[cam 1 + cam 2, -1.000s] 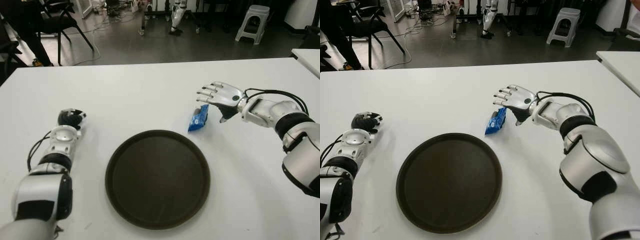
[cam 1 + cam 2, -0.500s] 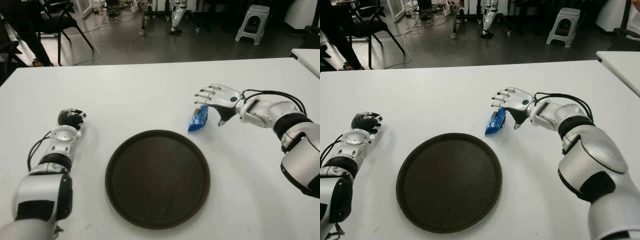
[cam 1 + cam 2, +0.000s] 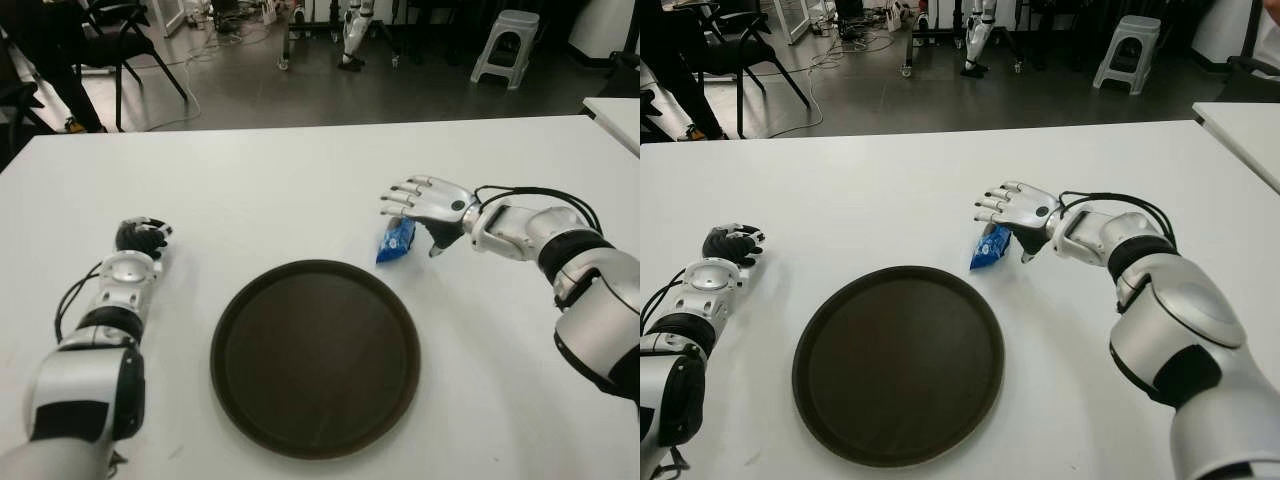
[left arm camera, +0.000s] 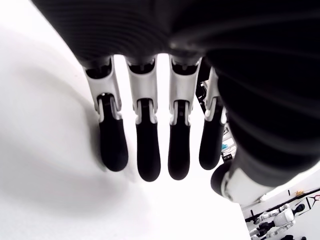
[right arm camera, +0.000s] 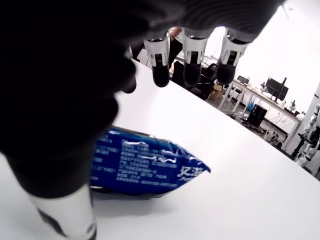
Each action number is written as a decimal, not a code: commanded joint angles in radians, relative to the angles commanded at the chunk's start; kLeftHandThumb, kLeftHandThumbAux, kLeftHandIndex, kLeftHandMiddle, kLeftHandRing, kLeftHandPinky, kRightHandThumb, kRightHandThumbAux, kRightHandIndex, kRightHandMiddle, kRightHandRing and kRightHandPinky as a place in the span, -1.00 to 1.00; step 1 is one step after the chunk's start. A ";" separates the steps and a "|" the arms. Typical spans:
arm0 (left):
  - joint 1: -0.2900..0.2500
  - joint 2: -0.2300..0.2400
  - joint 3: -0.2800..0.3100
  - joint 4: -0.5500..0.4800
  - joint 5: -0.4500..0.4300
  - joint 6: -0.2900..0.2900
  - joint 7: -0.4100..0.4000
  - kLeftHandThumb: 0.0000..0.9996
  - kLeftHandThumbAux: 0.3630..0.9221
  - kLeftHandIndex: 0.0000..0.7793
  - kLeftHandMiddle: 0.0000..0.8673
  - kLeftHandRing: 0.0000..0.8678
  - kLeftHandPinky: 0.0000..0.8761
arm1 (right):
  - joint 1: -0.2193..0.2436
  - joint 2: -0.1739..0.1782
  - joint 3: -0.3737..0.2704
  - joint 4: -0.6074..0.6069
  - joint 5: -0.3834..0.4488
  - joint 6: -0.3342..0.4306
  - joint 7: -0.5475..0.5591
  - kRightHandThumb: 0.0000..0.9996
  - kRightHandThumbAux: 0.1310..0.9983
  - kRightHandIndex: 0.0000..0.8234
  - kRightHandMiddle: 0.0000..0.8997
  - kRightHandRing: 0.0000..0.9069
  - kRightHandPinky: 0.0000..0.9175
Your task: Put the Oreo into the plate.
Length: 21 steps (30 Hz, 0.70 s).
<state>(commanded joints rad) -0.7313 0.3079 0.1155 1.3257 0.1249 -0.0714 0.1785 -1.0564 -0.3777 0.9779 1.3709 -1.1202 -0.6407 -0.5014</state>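
Observation:
The Oreo, a small blue packet (image 3: 396, 241), lies on the white table (image 3: 290, 190) just beyond the right far rim of the round dark brown plate (image 3: 315, 360). My right hand (image 3: 412, 225) hovers over the packet, palm down and open. Its fingers (image 5: 192, 65) reach past the left side of the packet (image 5: 145, 167) and its thumb (image 5: 65, 210) hangs down at the right side. Nothing is between them in a grasp. My left hand (image 3: 140, 236) shows at the table's left, well to the left of the plate, holding nothing.
Beyond the table's far edge are a dark floor, black chairs (image 3: 110, 40) at the left and a white stool (image 3: 505, 45) at the right. The corner of a second white table (image 3: 618, 112) shows at far right.
My right hand has moved left and lower, from beside the packet to over it. The packet, plate and left hand have not moved.

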 joint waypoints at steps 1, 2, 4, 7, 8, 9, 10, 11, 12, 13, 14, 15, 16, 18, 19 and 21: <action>0.000 0.000 0.000 0.000 0.000 0.001 -0.001 0.37 0.27 0.06 0.01 0.04 -0.12 | 0.001 0.001 -0.002 0.000 0.002 -0.002 0.006 -1.00 0.58 -1.00 -1.00 -1.00 -1.00; -0.001 0.000 -0.001 0.000 0.001 0.002 -0.001 0.37 0.27 0.06 0.01 0.04 -0.13 | 0.002 0.002 -0.002 0.001 0.002 -0.004 0.011 -1.00 0.57 -1.00 -1.00 -1.00 -1.00; -0.002 0.000 -0.003 0.000 0.002 0.005 -0.001 0.37 0.27 0.05 0.01 0.01 -0.17 | 0.004 0.003 0.002 0.001 -0.003 -0.004 0.011 -1.00 0.58 -1.00 -1.00 -1.00 -1.00; -0.002 0.001 -0.006 0.000 0.005 0.007 0.000 0.37 0.27 0.05 -0.03 -0.05 -0.24 | 0.006 0.004 0.014 0.000 -0.017 -0.001 0.000 -1.00 0.58 -1.00 -1.00 -1.00 -1.00; -0.002 0.001 -0.007 0.000 0.006 0.007 0.000 0.37 0.27 0.05 -0.04 -0.06 -0.26 | 0.007 0.005 0.016 0.000 -0.020 -0.001 -0.003 -1.00 0.58 -1.00 -1.00 -1.00 -1.00; -0.002 0.001 -0.008 0.000 0.006 0.007 0.000 0.37 0.27 0.06 -0.06 -0.09 -0.28 | 0.008 0.005 0.018 -0.001 -0.022 0.000 -0.005 -1.00 0.58 -1.00 -1.00 -1.00 -1.00; -0.002 0.001 -0.009 0.000 0.006 0.007 0.001 0.37 0.27 0.06 -0.07 -0.10 -0.30 | 0.008 0.005 0.019 0.000 -0.022 0.000 -0.006 -1.00 0.58 -1.00 -1.00 -1.00 -1.00; -0.001 0.001 -0.009 0.000 0.006 0.006 0.001 0.37 0.27 0.06 -0.08 -0.11 -0.31 | 0.009 0.005 0.019 -0.001 -0.022 -0.002 -0.007 -1.00 0.58 -1.00 -1.00 -1.00 -1.00; -0.001 0.001 -0.010 -0.001 0.006 0.005 0.002 0.37 0.27 0.06 -0.07 -0.12 -0.30 | 0.010 0.005 0.019 -0.001 -0.022 -0.004 -0.008 -1.00 0.58 -1.00 -1.00 -1.00 -1.00; 0.000 0.000 -0.009 -0.001 0.005 0.006 0.003 0.37 0.27 0.06 -0.07 -0.12 -0.29 | 0.012 0.006 0.016 0.000 -0.018 -0.005 -0.006 -1.00 0.58 -1.00 -1.00 -1.00 -1.00; 0.000 0.000 -0.008 -0.001 0.004 0.006 0.004 0.37 0.27 0.06 -0.09 -0.13 -0.30 | 0.014 0.007 0.014 0.000 -0.015 -0.006 -0.005 -1.00 0.58 -1.00 -1.00 -1.00 -1.00; 0.000 0.000 -0.008 -0.001 0.003 0.007 0.004 0.38 0.27 0.06 -0.12 -0.15 -0.32 | 0.015 0.008 0.013 0.000 -0.013 -0.006 -0.003 -1.00 0.58 -1.00 -1.00 -1.00 -1.00; -0.001 0.000 -0.007 -0.001 0.002 0.007 0.005 0.38 0.27 0.06 -0.14 -0.17 -0.33 | 0.016 0.009 0.010 0.000 -0.010 -0.007 0.000 -1.00 0.58 -1.00 -1.00 -1.00 -1.00; -0.001 -0.001 -0.006 -0.001 0.001 0.007 0.007 0.38 0.27 0.06 -0.18 -0.19 -0.36 | 0.018 0.010 0.006 0.001 -0.004 -0.009 0.009 -1.00 0.59 -1.00 -1.00 -1.00 -1.00; -0.001 0.000 -0.005 -0.001 0.000 0.007 0.007 0.38 0.27 0.06 -0.19 -0.21 -0.37 | 0.019 0.010 0.002 0.002 0.000 -0.012 0.015 -1.00 0.59 -1.00 -1.00 -1.00 -1.00; 0.000 0.000 -0.004 -0.001 -0.001 0.007 0.007 0.38 0.27 0.06 -0.21 -0.23 -0.39 | 0.021 0.011 -0.003 0.003 0.004 -0.016 0.023 -1.00 0.60 -1.00 -1.00 -1.00 -1.00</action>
<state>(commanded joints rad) -0.7316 0.3080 0.1115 1.3245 0.1243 -0.0646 0.1859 -1.0359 -0.3671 0.9747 1.3736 -1.1160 -0.6564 -0.4788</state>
